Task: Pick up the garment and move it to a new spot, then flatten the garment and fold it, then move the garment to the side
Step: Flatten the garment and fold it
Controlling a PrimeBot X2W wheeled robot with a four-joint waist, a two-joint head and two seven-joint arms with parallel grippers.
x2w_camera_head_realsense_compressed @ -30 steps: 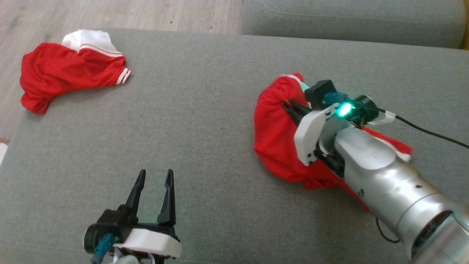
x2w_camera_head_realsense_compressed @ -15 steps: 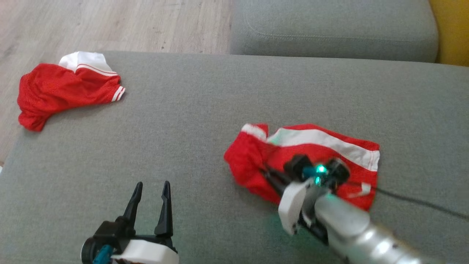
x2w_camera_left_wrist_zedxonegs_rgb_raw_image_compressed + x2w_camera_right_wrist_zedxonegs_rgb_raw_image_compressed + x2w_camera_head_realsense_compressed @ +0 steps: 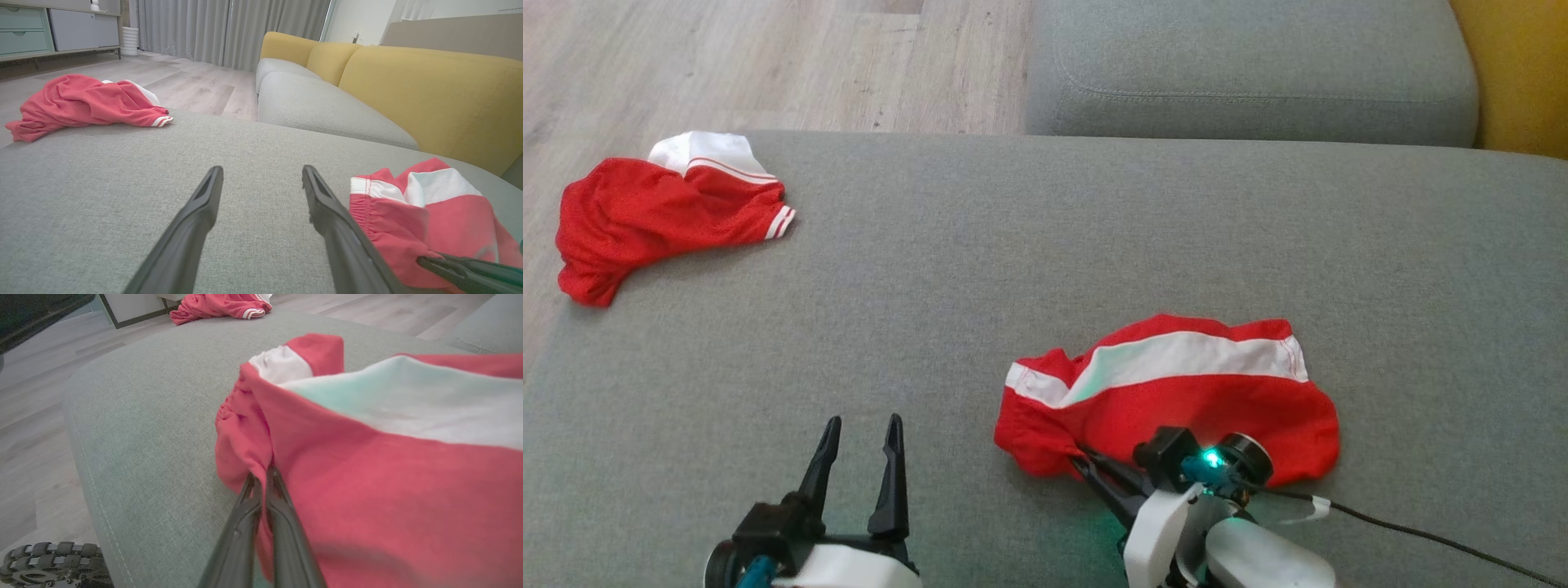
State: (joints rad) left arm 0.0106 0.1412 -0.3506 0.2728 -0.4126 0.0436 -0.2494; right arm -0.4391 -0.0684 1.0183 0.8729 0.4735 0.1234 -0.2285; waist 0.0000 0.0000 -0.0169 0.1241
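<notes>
The grey sofa seat (image 3: 980, 269) carries the red-and-white garment (image 3: 1176, 392) on its near right part. Your right pincer (image 3: 1082, 461) is clamped tight on the garment's near left edge; your left pincer (image 3: 864, 420) hovers spread wide, empty, over the seat's near left.

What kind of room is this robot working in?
Most likely a home living room: a grey and yellow sofa, long grey curtains over a wood-look floor, and a low cabinet with drawers.
</notes>
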